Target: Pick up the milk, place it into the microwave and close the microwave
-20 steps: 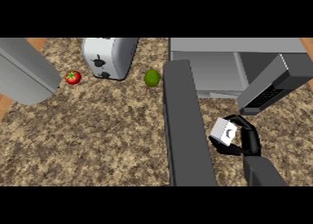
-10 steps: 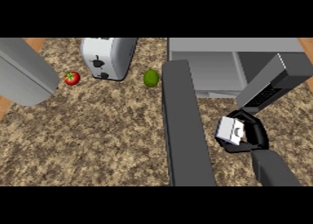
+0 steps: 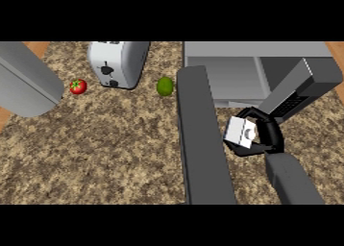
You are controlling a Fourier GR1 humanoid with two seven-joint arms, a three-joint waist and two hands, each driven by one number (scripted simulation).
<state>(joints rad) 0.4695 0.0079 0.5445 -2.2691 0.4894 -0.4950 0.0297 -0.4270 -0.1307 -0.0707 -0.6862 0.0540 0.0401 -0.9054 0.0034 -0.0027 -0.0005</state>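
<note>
The milk (image 3: 240, 131), a small white carton, is held above the counter just in front of the microwave's open cavity (image 3: 228, 79). My right hand (image 3: 268, 135) is shut on it, black fingers curled round its right side, with the forearm coming up from the lower right. The microwave (image 3: 274, 53) stands at the back right. Its dark grey door (image 3: 203, 144) is swung open towards me, just left of the carton. A tall grey object stands on the counter at the upper left; my left arm is out of view.
A silver toaster (image 3: 118, 62) stands at the back, with a red tomato (image 3: 78, 86) to its left and a green lime (image 3: 165, 86) to its right, close to the door's hinge end. The speckled counter (image 3: 97, 153) spreads out left of the door.
My right hand has carried the milk a little up and to the left, closer to the microwave's opening. The door, toaster, tomato and lime have not moved.
</note>
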